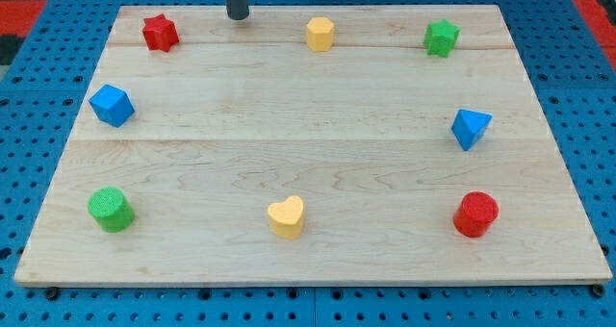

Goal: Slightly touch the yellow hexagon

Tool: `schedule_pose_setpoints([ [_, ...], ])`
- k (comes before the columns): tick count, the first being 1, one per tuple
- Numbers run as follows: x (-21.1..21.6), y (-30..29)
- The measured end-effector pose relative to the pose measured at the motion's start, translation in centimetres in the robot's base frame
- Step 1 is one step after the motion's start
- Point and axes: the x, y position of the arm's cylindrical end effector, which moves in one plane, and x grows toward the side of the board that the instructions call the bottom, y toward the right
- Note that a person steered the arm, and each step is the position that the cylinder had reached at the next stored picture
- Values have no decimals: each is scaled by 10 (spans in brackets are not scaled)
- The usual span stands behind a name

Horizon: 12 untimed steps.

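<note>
The yellow hexagon [320,34] stands near the board's top edge, at the middle. My tip [238,16] is at the top edge, to the left of the hexagon and apart from it, between it and the red star [160,33]. Nothing touches the hexagon.
A green star [441,37] is at the top right. A blue cube [112,106] is at the left, a blue triangular block [470,128] at the right. A green cylinder [111,210], a yellow heart [286,216] and a red cylinder [475,214] line the bottom. The wooden board [308,144] lies on blue pegboard.
</note>
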Motion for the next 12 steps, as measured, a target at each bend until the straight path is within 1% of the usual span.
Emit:
schedule_pose_setpoints([
  [1,-12,0],
  [2,-12,1],
  [3,-5,20],
  [10,-4,56],
  [11,2,81],
  [12,42,74],
])
